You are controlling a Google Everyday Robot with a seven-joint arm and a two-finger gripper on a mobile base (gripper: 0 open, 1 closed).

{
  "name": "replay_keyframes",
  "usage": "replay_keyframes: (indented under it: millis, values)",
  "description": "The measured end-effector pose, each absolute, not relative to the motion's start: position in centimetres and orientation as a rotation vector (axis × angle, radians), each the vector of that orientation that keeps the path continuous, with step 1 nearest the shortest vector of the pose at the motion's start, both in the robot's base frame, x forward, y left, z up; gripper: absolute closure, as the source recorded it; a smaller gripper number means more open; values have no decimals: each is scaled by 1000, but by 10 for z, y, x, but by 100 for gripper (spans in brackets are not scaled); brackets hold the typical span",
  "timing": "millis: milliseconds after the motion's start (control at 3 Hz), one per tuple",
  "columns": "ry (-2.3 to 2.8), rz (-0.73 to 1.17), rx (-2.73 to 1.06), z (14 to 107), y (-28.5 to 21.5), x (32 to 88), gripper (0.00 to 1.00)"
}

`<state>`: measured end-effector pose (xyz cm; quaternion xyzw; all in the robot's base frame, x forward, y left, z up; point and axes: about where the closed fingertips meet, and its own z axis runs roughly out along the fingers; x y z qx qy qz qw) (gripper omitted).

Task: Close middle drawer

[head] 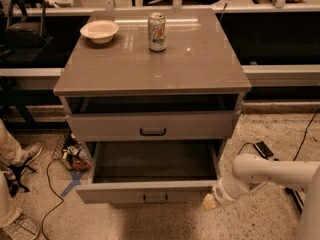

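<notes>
The middle drawer [150, 191] is pulled far out of the grey cabinet [150, 59], and its inside looks empty. Its shallow flat front carries a small dark loop handle [155, 199] at the centre. My gripper [209, 202] is low at the right end of that drawer front, touching or very near its right corner. The white arm [270, 171] reaches in from the right. The taller uppermost drawer front [152, 126] sits above it with a dark gap over it. The lowest drawer is hidden under the open one.
On the cabinet top stand a white bowl [99, 31] at the back left and a drink can [157, 32] at the back centre. A person's legs and shoes [20, 159] are at the left. Cables and clutter [75, 156] lie on the speckled floor beside the cabinet.
</notes>
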<state>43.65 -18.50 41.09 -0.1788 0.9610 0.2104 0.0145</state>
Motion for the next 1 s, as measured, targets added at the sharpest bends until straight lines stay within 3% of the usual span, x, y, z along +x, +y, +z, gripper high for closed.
replay_keyframes:
  millis: [1000]
  values:
    - [2882,610,-439,394,-176,492,100]
